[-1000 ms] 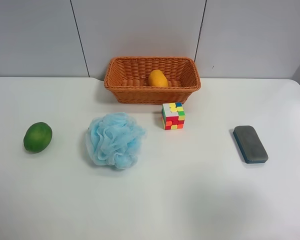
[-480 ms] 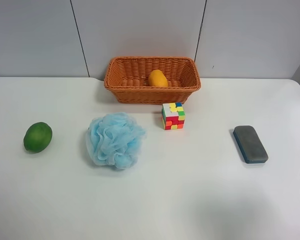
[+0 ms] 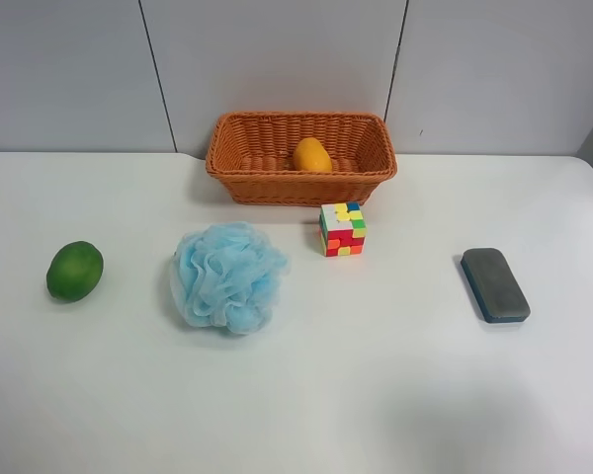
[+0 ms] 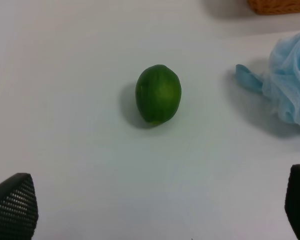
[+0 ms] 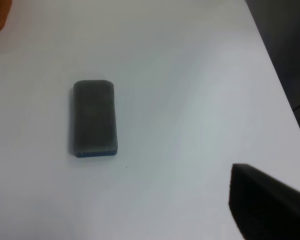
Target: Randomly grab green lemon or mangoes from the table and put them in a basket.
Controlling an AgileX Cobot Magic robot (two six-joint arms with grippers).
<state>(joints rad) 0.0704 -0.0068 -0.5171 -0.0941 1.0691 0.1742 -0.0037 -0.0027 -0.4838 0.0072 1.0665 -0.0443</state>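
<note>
Reaching for the green lemon (image 4: 158, 94), which lies on the table (image 3: 376, 395) well apart from the basket (image 3: 239, 148) beyond the blue mesh puff (image 3: 225, 276), we should centre our left gripper (image 4: 155, 202) over it. Its jaws stand spread wide; the mango (image 3: 311, 155) is already in the basket, and the right gripper's (image 5: 265, 205) jaws are open too.

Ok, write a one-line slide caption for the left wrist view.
Open left gripper short of the green lemon on the white table, blue mesh sponge off to one side.

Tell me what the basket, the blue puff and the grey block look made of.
Basket: woven wicker or rattan-look strands, orange-brown with a slight sheen. Blue puff: gathered, ruffled mesh netting, soft, likely nylon. Grey block: matte, felt-like grey top over a blue base, possibly an eraser; the material is uncertain.
</note>
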